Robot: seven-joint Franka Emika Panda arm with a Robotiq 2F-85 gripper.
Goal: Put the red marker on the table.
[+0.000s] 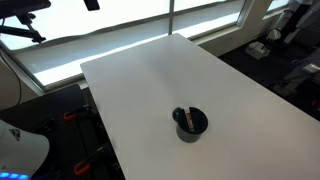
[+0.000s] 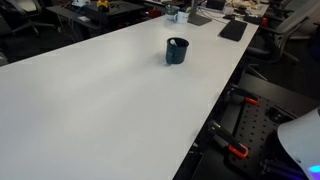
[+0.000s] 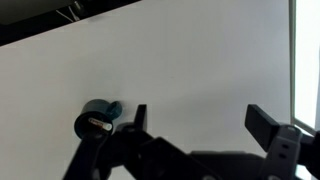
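Note:
The dark round cup [image 1: 190,124] stands on the white table [image 1: 150,80], well in from its front edge. A slim red marker [image 1: 185,118] leans inside the cup. The cup also shows in an exterior view [image 2: 177,50] and at the lower left of the wrist view [image 3: 97,122]; the marker shows in both. My gripper [image 3: 203,125] is open and empty, high above the table [image 3: 180,60], with the cup to the left of its fingers. The gripper is partly in view in one exterior view.
The robot's white base [image 1: 20,150] sits off the table's edge and also shows in an exterior view [image 2: 300,140]. Desks with clutter [image 2: 215,15] stand beyond the far end. Windows [image 1: 120,25] run along the back.

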